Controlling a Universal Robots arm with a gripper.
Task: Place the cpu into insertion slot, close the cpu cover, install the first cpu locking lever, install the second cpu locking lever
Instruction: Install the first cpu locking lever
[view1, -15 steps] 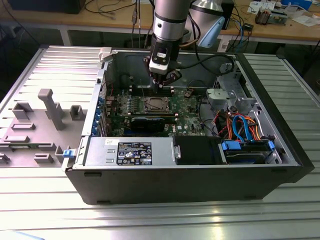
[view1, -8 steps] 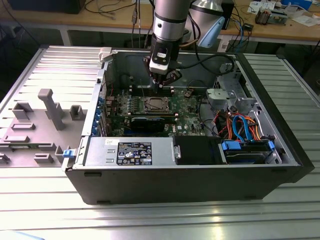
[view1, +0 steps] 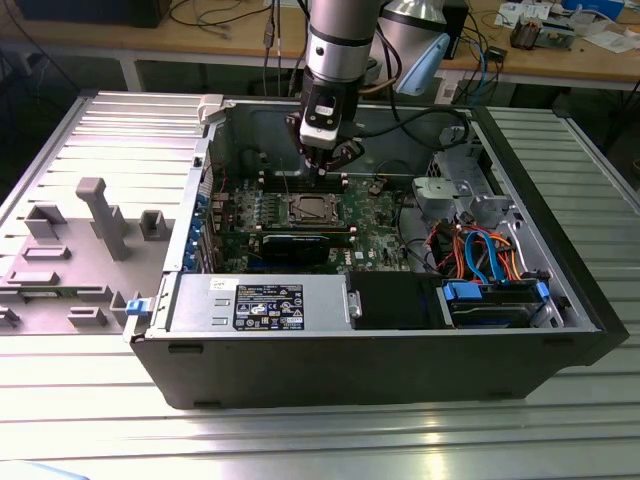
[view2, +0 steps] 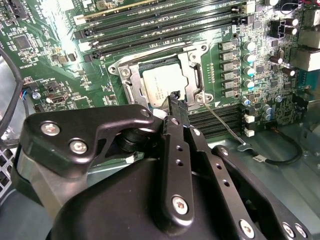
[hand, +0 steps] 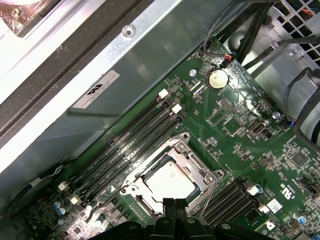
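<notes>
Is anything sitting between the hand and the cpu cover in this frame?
Nothing visible does. In the first wrist view the hand hangs right by the edge of the cpu cover, with nothing between them. The cpu already lies in the cover's window.

The arm (view1: 338, 35) is a silver-grey cylinder ringed by a black band. At its 6 o'clock in the exterior view sits a black wrist block (view1: 312, 100) bearing a white label (view1: 323, 113). The gripper (view2: 175, 96) is matte black, built of flat, rounded linkage plates (view2: 95, 127) pinned with silver screw heads (view2: 51, 129), plus a slim bar dotted with small holes.
</notes>
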